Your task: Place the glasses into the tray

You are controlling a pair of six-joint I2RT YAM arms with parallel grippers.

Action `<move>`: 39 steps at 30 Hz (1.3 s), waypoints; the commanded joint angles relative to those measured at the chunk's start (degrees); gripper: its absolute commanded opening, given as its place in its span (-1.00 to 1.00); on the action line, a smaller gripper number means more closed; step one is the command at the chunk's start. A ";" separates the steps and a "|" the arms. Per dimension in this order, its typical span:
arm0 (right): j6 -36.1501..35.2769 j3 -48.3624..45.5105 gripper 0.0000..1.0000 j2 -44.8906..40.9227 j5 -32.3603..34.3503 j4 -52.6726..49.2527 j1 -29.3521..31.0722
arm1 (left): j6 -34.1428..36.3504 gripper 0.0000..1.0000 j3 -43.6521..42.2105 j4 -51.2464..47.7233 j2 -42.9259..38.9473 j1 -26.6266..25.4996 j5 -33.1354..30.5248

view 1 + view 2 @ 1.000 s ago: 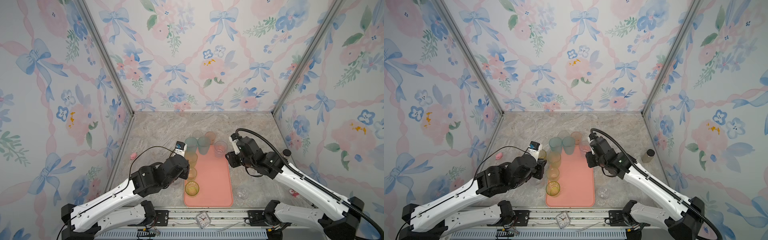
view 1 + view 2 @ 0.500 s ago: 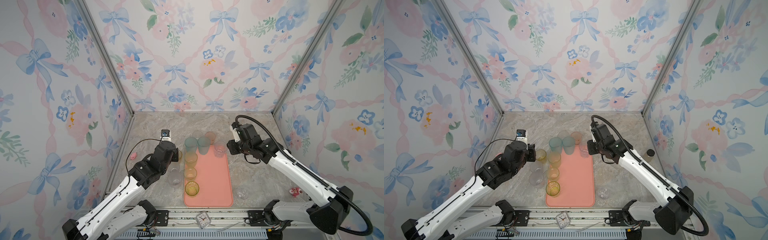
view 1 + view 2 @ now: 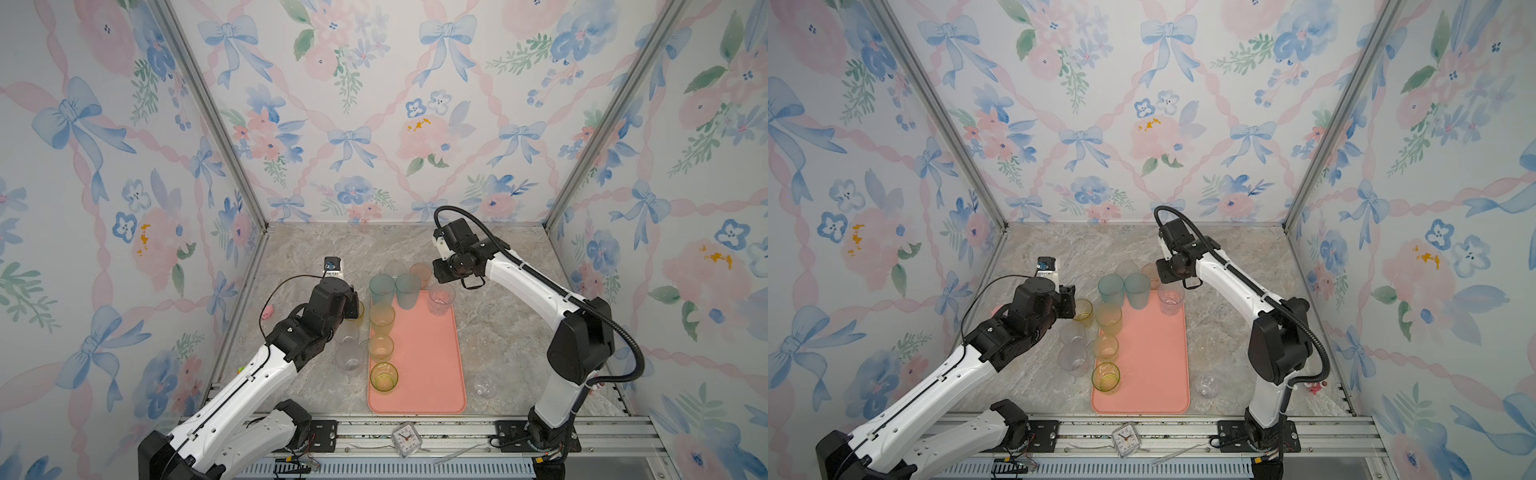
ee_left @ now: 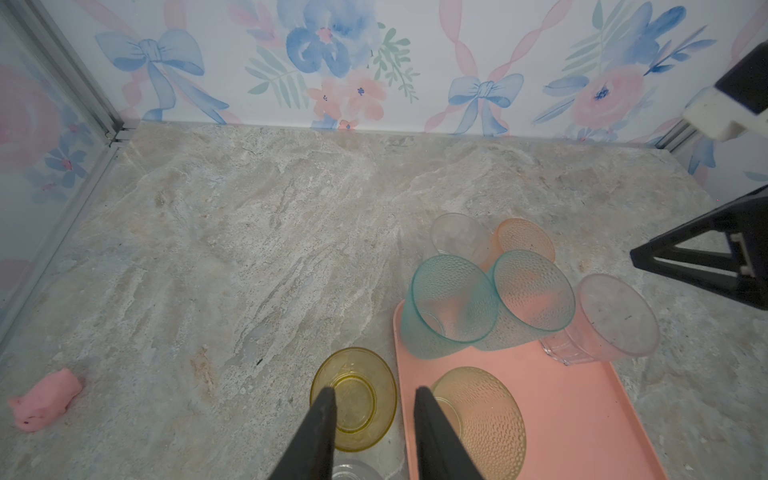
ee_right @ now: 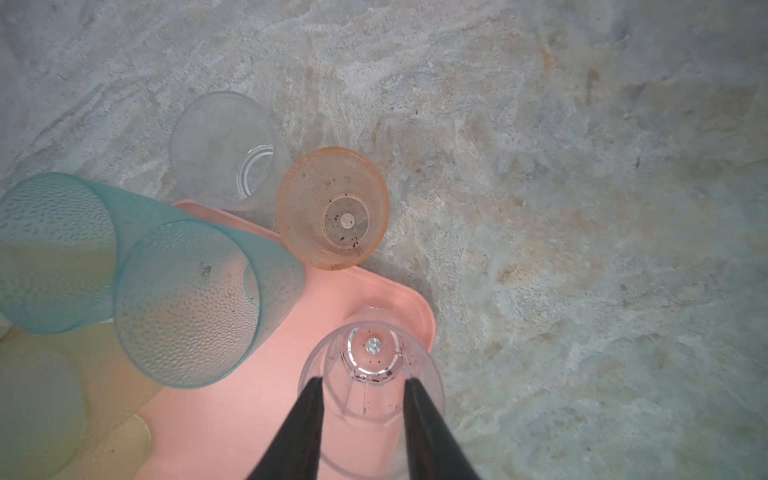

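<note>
The salmon-pink tray (image 3: pixel 424 365) lies mid-table. It holds two teal glasses (image 3: pixel 381 286), two orange ones (image 3: pixel 381 318), a yellow-green one (image 3: pixel 384 376) and a clear glass (image 5: pixel 370 365) in its far right corner. My right gripper (image 5: pixel 361 386) hovers open just above that clear glass. A yellow glass (image 4: pixel 353 399) stands on the table left of the tray. My left gripper (image 4: pixel 374 395) is open over its tray-side rim, one finger above the bowl. Off the tray stand a peach glass (image 5: pixel 332 208), clear ones (image 3: pixel 348 332) and a small rounded one (image 3: pixel 484 385).
A small clock (image 3: pixel 406 438) sits on the front rail. A pink lump (image 4: pixel 45 399) lies by the left wall and a small red-pink thing (image 3: pixel 1314 386) by the right arm's base. Floral walls close three sides.
My left gripper reached farther out from over the tray's orange glasses to the yellow glass off the tray and opened wider. My right gripper came down toward the clear glass, its arm swinging farther back.
</note>
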 commanded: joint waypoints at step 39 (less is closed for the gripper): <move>-2.30 23.42 -0.46 24.60 -0.62 -5.93 -2.75 | 2.76 -0.26 -2.87 3.39 1.39 5.92 5.52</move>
